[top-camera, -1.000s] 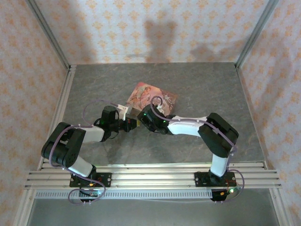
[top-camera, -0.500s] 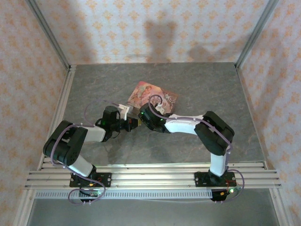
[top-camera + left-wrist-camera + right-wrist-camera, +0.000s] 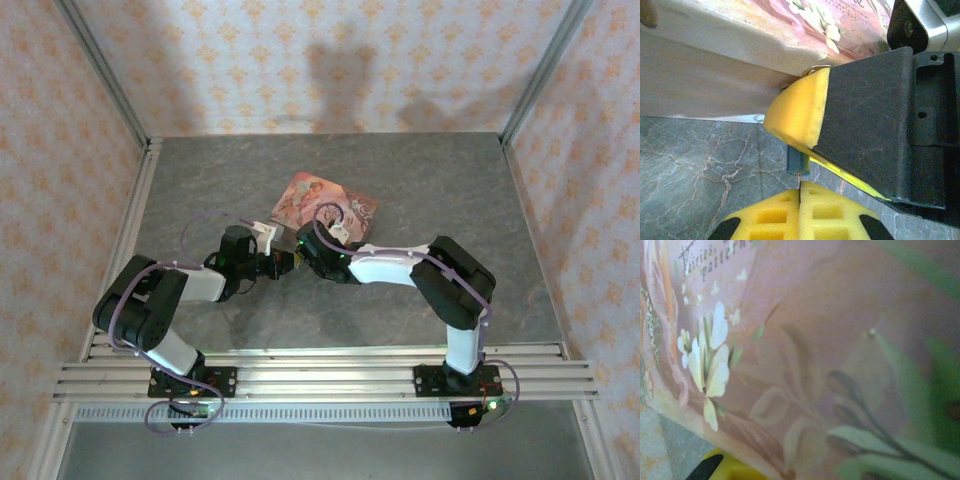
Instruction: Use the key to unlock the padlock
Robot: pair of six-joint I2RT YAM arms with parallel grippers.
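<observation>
The padlock (image 3: 797, 162) beside the floral box (image 3: 805, 20);
just below it, left gripper (image 3: 800, 186) clamped shut; right gripper (image 3: 795, 115) across it, opening unclear.

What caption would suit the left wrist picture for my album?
Shut left gripper just below a tiny blue padlock, right gripper above it, flowered box behind.

Robot test booth — wallpapered walls (image 3: 330, 70)
</observation>
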